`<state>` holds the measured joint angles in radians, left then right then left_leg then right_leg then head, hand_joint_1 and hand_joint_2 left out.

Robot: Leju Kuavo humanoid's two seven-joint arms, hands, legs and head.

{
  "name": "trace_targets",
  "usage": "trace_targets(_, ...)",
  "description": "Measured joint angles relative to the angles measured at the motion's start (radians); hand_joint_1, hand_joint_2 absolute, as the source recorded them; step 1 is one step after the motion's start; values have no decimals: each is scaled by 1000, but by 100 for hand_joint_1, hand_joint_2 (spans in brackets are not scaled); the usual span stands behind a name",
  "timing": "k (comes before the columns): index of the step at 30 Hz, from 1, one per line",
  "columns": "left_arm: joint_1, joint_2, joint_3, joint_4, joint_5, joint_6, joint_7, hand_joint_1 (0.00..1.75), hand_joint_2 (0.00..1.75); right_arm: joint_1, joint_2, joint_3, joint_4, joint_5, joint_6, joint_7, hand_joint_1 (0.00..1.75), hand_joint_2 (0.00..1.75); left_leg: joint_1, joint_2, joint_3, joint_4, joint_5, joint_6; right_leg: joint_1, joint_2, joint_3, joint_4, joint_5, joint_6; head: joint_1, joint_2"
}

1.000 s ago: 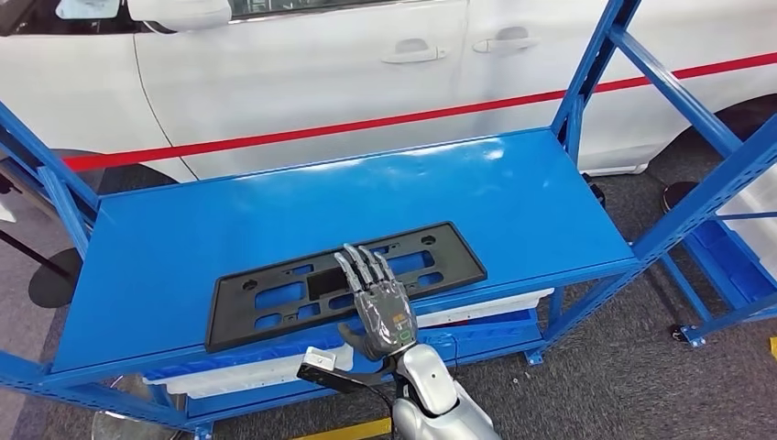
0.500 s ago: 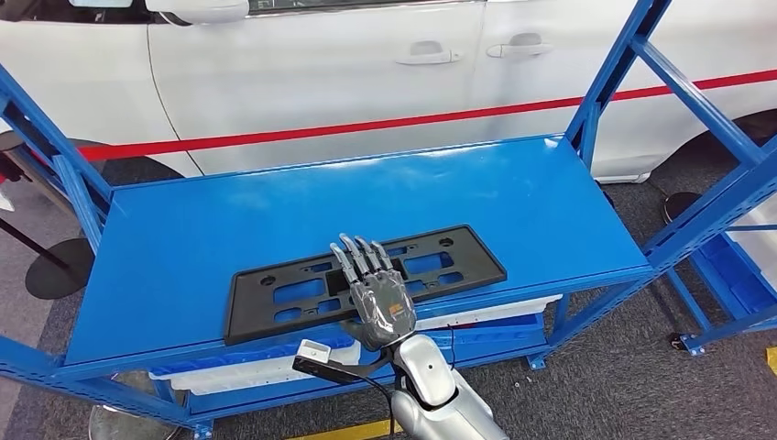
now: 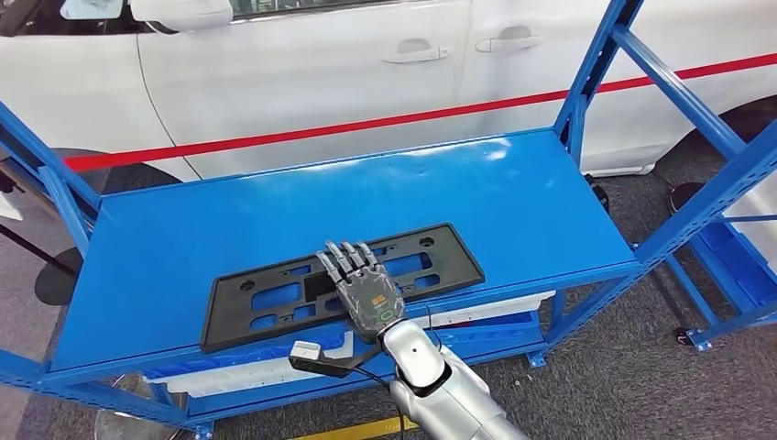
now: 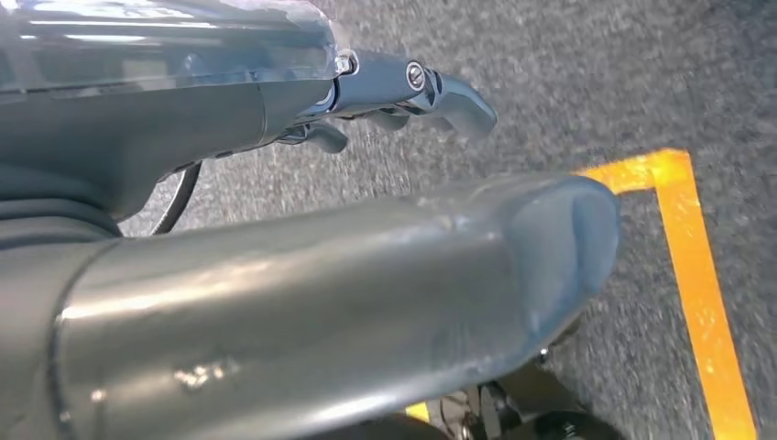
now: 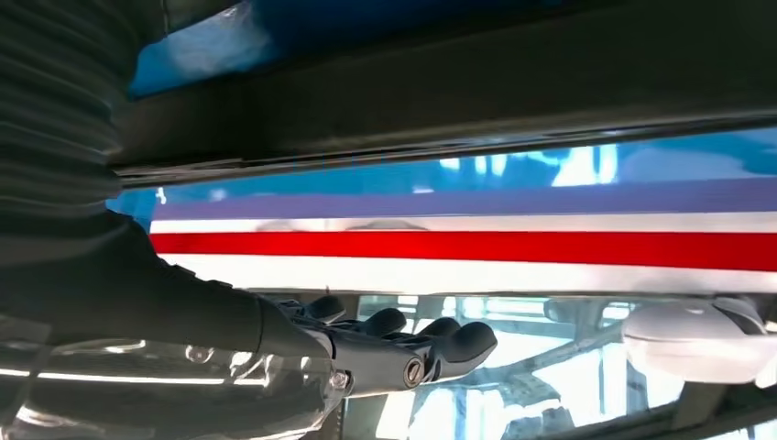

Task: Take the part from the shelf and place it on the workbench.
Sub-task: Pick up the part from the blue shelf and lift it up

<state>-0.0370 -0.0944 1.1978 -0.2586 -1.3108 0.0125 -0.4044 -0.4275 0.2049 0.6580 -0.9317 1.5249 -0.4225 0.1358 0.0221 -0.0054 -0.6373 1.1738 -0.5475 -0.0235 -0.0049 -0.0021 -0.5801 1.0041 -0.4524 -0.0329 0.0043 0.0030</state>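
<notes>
Right hand (image 3: 365, 291) of mine hovers, fingers spread, above the black license plate frame (image 3: 275, 295). It grasps nothing. That frame rests on the blue shelf (image 3: 513, 197)

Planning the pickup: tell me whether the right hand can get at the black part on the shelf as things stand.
Probably yes. The right hand already lies over the near edge of the part, fingers stretched across it, and nothing else sits on the shelf around it. It does not grip yet.

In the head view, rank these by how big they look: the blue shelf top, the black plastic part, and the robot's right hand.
Largest to smallest as they appear:
1. blue shelf top
2. black part
3. right hand, though it sits nearer the camera than the part, so it looks larger than it is.
</notes>
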Motion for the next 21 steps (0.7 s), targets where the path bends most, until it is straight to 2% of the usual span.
trace_targets(1,1,0,0,0,-3,-1,0,0,0,-8,0,0,18,0,-1,4,0,175,0,0,-31,67,-28,-2,2,-1,1,0,-1,-2,0,0)
trace_targets(2,2,0,0,0,-5,-1,0,0,0,-15,0,0,34,-1,-1,8,0,175,0,0,-54,115,-42,-3,4,0,2,0,-2,-3,0,0)
trace_targets(3,3,0,0,0,-8,-1,0,0,0,-23,0,0,50,-1,-1,12,0,175,0,0,-61,129,-36,-3,5,0,4,1,-3,-4,0,0)
trace_targets(4,3,0,0,0,-9,-1,1,0,0,-31,0,0,64,-2,-1,15,0,175,0,0,-49,104,-12,-2,6,1,7,1,-4,-4,-1,0)
trace_targets(6,3,1,0,0,-11,-1,1,0,0,-47,0,-1,88,-5,0,23,22,175,0,1,17,-31,56,4,7,2,13,5,-8,0,-1,0)
trace_targets(7,2,2,0,0,-12,-1,1,0,0,-55,-1,-2,99,-6,0,27,58,175,-2,2,47,-92,77,8,9,3,14,8,-12,5,0,0)
trace_targets(8,1,2,0,0,-14,-1,1,0,0,-62,-1,-3,109,-4,1,31,102,175,-3,2,67,-132,87,12,11,3,14,11,-14,10,1,0)
trace_targets(10,0,2,1,0,-18,-1,2,0,0,-74,-1,-6,130,8,2,42,168,175,-7,1,74,-148,88,21,12,4,14,12,-14,20,1,0)
trace_targets(12,0,1,1,0,-21,-1,2,0,0,-82,-2,-11,149,20,2,52,175,175,-4,3,75,-156,95,32,11,4,12,18,-19,30,1,0)
trace_targets(13,-1,0,1,0,-22,-2,1,0,0,-84,-3,-15,158,23,2,54,175,175,-1,3,76,-160,99,38,10,5,3,40,-35,36,4,0)
trace_targets(14,-2,0,2,0,-22,-2,1,0,0,-85,-5,-20,167,23,2,55,175,175,2,4,75,-164,102,44,8,5,-17,81,-62,42,7,0)
trace_targets(16,-2,0,2,0,-23,-1,-2,0,0,-86,-7,-30,183,22,1,54,175,175,2,5,71,-165,104,48,1,5,-79,210,-127,53,13,0)
trace_targets(17,-2,0,3,0,-23,-1,-2,0,0,-85,-8,-35,190,21,0,53,175,175,2,5,69,-164,104,48,-2,4,-106,265,-147,57,13,0)
trace_targets(18,-2,0,4,0,-23,-1,-3,0,0,-84,-9,-38,196,19,0,52,175,175,2,5,68,-164,105,48,-5,4,-119,291,-147,59,13,0)
trace_targets(19,-1,0,4,0,-23,-2,-3,0,0,-84,-9,-42,202,18,-1,51,175,175,2,4,68,-164,105,47,-7,4,-112,276,-128,60,13,0)
trace_targets(20,-1,-1,4,0,-23,-2,-3,0,0,-84,-10,-45,205,16,-1,51,175,175,2,3,69,-163,105,46,-9,3,-85,224,-95,59,13,0)
trace_targets(21,-1,-1,5,0,-23,-2,-3,0,0,-84,-10,-50,208,15,-2,50,175,175,2,2,70,-163,105,44,-9,3,-47,149,-59,55,13,0)
